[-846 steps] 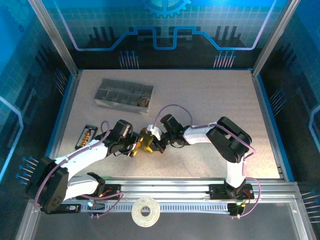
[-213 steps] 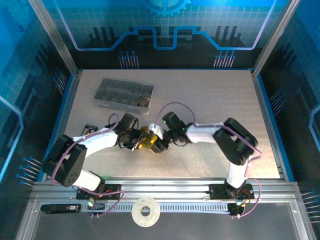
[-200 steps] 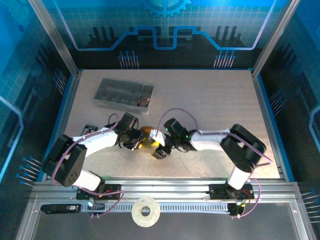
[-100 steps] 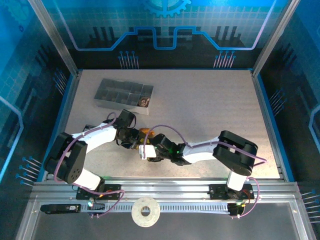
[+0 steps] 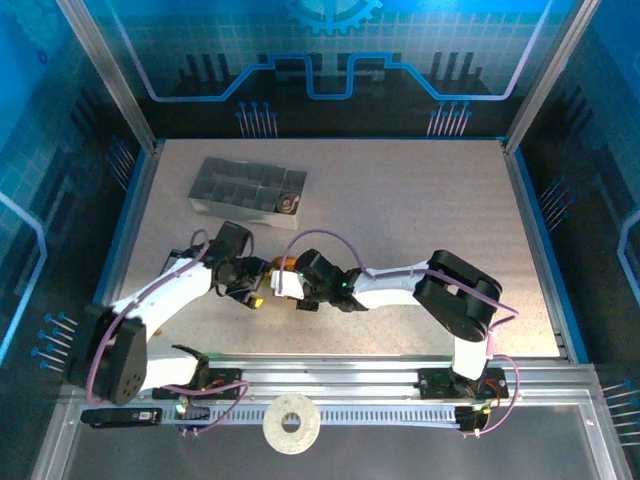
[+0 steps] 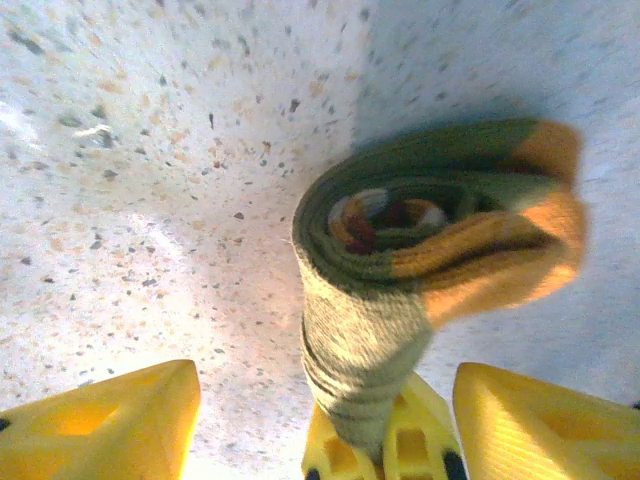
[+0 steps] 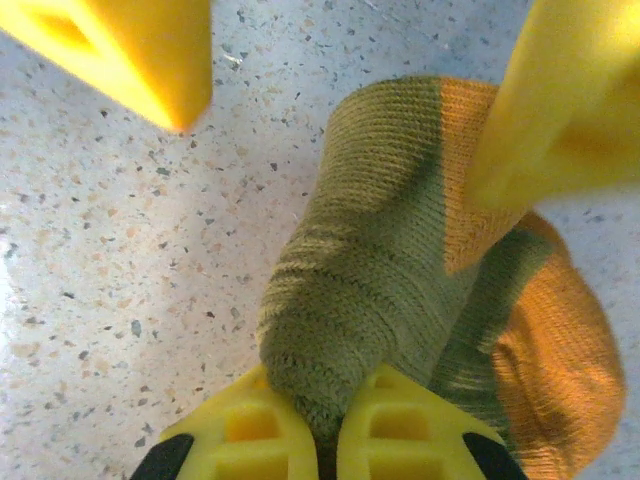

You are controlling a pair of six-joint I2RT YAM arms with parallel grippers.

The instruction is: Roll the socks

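1 brown item (image 5: 288, 203) in tray (image 5: 228, 209) R-end compt; sock (image 6: 400, 240) outside.

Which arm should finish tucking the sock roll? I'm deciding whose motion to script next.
Right, probably: the right pincer is shut on the olive sock at its loose end, while the left pincer stands open around the roll, gripping nothing.

The left arm (image 5: 160, 297) and right arm (image 5: 400, 284) are white shells joined by bulky black joints, with a thin purple cable (image 5: 320, 233) looping along each. The left tool (image 5: 258, 292) and right tool (image 5: 281, 285) each carry 2 blocky yellow fingers (image 6: 100, 415) with recessed pockets.
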